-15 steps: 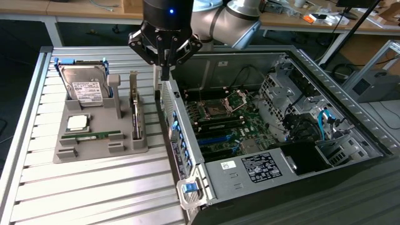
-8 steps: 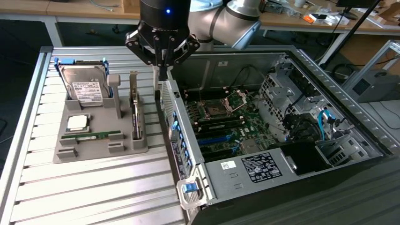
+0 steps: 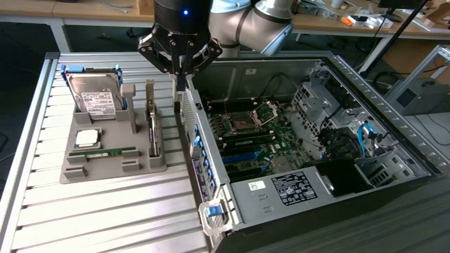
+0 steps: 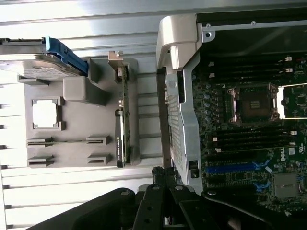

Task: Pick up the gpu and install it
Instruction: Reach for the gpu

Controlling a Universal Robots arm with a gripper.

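The gpu (image 3: 153,126) is a thin dark card standing on edge in a slot of the grey holder (image 3: 113,163), with its silver bracket at the far end. The wrist view looks down on the gpu (image 4: 122,120) edge-on, next to the case wall. My gripper (image 3: 181,86) hangs shut with nothing in it, above the near wall of the open computer case (image 3: 211,174). It sits a little to the exterior view's right of the gpu and higher than it. The closed fingertips (image 4: 164,173) sit over the wall's edge.
The grey holder also carries a hard drive (image 3: 95,97), a processor chip (image 3: 87,138) and a green memory stick (image 3: 105,153). The motherboard (image 3: 260,142) lies exposed inside the case, with blue slots (image 4: 235,168) near the wall. Ribbed metal table (image 3: 105,216) surrounds the holder.
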